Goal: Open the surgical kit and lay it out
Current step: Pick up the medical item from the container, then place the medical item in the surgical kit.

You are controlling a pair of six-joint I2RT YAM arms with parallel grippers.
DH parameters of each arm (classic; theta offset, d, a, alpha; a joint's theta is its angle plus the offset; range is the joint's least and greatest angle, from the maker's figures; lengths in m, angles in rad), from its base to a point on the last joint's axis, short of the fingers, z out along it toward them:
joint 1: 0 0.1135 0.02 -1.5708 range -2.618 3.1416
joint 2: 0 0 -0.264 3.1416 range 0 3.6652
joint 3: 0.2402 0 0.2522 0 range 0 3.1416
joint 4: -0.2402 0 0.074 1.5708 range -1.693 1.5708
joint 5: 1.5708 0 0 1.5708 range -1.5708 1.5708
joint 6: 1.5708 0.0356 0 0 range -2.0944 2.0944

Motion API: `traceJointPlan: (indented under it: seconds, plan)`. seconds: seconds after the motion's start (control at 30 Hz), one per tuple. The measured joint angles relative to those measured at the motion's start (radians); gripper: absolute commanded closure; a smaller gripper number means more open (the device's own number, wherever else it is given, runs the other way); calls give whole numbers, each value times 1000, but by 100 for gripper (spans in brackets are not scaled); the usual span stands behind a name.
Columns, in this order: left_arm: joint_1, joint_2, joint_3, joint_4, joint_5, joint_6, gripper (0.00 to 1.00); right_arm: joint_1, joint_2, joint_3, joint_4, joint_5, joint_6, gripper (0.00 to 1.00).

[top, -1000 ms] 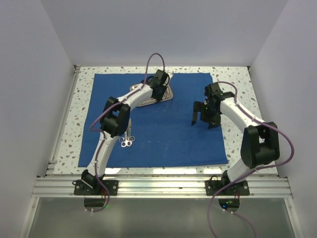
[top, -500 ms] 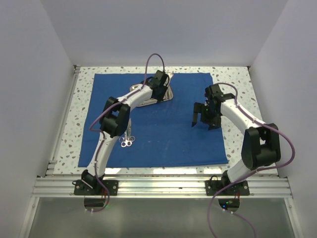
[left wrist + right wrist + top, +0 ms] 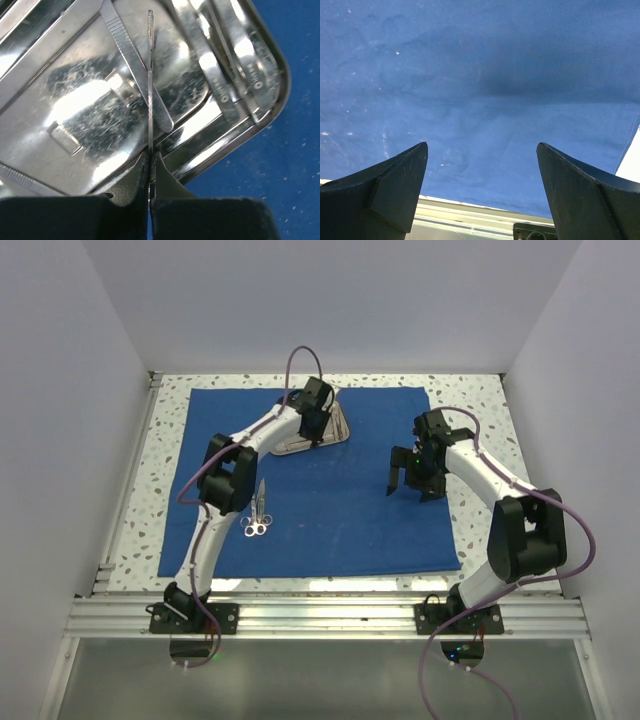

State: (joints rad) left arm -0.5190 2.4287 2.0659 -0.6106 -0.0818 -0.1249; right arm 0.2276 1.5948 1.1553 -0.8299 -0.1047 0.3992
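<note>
Two arms, one cloth, one tray, so the basics are easy to count. The royal-blue cloth wrap (image 3: 340,520) lies spread flat on the speckled counter (image 3: 165,480), and the single steel tray (image 3: 340,428) sits on its far middle part. The left hand (image 3: 316,435) is over the tray with its fingers pinched together on one slim silver instrument (image 3: 149,90). It's dead edge-on to the wrist camera, so I honestly can't say if it's tweezers or something else. Loose in the tray I make out roughly four more pieces: one flat handle with a ribbed grip (image 3: 135,65) crossing under the held one, two or so overlapping bars (image 3: 220,70) in the far right corner, and one more sliver (image 3: 20,177) cut off at the lower left edge. Glare and reflections make that count shaky. Out on the cloth, near the left arm's elbow, lie ring-handled instruments (image 3: 258,518) (looks like two, but too small to be sure). The right hand (image 3: 408,482) hovers above the right part of the cloth with its fingers spread wide apart, gripping nothing. Its wrist view shows only blue fabric and a strip of the near rail.
</note>
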Motion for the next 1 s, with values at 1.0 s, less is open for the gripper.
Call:
traceJointPlan:
  seconds: [1.0]
  plan:
    - [-40, -841, -1101, 306, 293, -648, 100, 0, -309, -217, 97, -175, 106, 6]
